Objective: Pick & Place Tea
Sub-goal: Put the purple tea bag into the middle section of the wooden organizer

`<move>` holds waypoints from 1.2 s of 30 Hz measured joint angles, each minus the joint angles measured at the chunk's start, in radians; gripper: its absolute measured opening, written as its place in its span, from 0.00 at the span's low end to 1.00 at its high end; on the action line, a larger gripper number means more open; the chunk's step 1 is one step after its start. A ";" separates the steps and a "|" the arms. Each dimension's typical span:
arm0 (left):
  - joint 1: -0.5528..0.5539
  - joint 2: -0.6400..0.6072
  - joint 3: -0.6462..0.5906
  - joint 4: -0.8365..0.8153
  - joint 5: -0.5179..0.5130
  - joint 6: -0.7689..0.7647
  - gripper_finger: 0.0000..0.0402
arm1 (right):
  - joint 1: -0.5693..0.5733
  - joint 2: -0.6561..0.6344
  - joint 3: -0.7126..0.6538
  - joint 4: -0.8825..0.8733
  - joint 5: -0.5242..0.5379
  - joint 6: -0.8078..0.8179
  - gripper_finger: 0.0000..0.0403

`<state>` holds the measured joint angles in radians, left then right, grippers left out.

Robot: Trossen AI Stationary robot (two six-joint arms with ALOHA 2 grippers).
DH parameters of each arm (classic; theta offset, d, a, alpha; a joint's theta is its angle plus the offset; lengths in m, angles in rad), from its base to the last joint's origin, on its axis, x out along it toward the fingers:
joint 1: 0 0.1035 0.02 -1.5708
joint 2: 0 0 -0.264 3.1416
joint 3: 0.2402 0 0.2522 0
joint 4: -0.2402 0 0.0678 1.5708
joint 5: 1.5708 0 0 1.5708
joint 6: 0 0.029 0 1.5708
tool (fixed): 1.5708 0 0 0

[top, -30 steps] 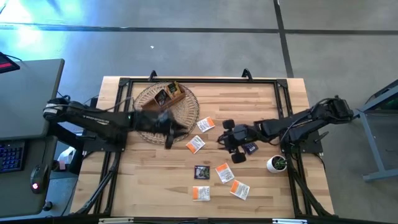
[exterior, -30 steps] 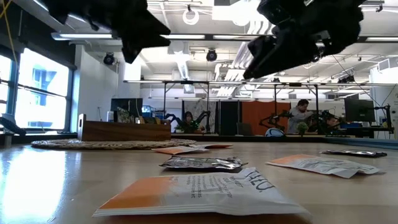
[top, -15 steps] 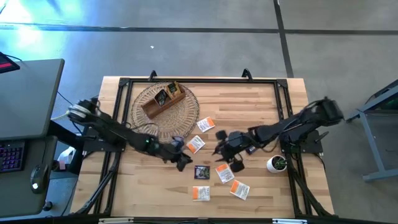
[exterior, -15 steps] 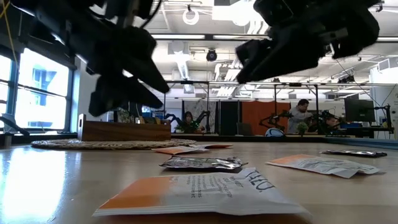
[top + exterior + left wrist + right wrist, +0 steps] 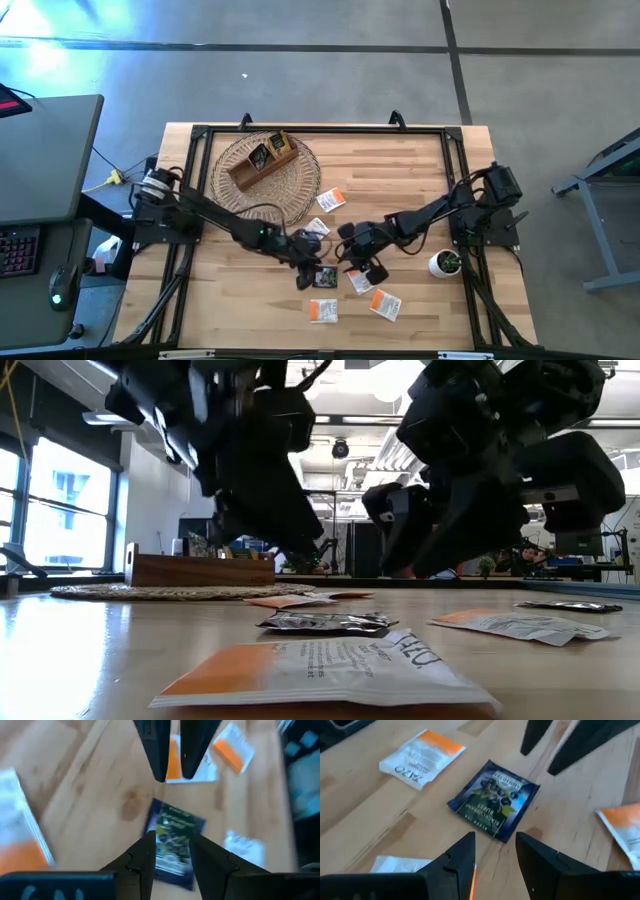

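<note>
High view, both hands open, dark sachet (image 5: 324,277) between

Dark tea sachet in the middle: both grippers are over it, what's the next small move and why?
Probably back the right gripper off and let the left gripper descend alone. Both sets of open fingers frame the same dark sachet, which lies flat on the table untouched; closing together risks a collision.

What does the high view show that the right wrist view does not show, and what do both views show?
Only the high view shows the wooden box on its woven mat, the white pot and the left arm's whole reach. Only the right wrist view shows the print on the dark sachet. Both show that sachet between the open left gripper and the open right gripper.
</note>
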<state>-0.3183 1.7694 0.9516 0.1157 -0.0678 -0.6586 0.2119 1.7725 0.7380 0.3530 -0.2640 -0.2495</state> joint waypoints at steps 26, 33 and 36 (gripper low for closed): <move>0.177 0.060 0.112 -0.181 0.212 0.186 0.29 | -0.002 -0.198 0.000 -0.323 0.095 0.024 0.34; 0.202 0.117 0.113 0.028 0.414 0.381 0.33 | -0.002 -0.198 0.000 -0.341 0.091 0.066 0.34; 0.208 0.145 0.116 0.035 0.400 0.421 0.38 | -0.002 -0.198 0.000 -0.352 0.090 0.066 0.34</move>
<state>-0.1108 1.9145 1.0676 0.1509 0.3319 -0.2381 0.2104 1.5745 0.7383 0.0012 -0.1738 -0.1837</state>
